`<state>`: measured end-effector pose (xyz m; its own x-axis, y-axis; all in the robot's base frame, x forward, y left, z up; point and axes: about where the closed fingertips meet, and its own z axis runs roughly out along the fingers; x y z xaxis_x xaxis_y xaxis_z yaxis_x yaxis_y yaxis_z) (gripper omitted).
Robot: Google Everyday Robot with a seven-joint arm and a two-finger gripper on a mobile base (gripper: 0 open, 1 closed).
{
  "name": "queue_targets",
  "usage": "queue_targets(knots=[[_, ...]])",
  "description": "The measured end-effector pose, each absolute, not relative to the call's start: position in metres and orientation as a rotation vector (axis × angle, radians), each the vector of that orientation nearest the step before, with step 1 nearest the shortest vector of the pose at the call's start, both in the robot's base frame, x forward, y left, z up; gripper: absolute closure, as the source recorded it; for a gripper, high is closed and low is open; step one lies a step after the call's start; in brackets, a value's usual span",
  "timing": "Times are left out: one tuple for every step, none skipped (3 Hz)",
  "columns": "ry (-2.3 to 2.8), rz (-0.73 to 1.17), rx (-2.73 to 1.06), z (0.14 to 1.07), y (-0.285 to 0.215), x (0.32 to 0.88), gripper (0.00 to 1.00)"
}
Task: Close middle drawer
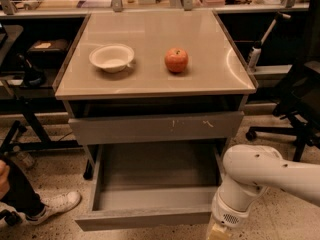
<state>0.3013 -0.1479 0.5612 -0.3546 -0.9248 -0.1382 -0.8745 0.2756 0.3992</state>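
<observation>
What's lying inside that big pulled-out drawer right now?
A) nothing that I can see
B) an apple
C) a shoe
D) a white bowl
A: the middle drawer is pulled out and only its bare grey floor shows; the apple and the bowl sit on the cabinet top, and the gripper hangs low by the drawer's front right corner.

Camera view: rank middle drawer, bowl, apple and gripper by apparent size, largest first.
1. middle drawer
2. bowl
3. apple
The gripper, at the bottom edge beside the open drawer's front corner, is mostly cut off, so unranked.
</observation>
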Motion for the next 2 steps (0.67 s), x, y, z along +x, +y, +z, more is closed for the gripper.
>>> queue_targets(knots=[[-2.398,-0.651,1.676,0.527,-0.139,0.304,1.00],[-2.401,-0.681,1.641,0.482,-0.130,0.322,1.00]])
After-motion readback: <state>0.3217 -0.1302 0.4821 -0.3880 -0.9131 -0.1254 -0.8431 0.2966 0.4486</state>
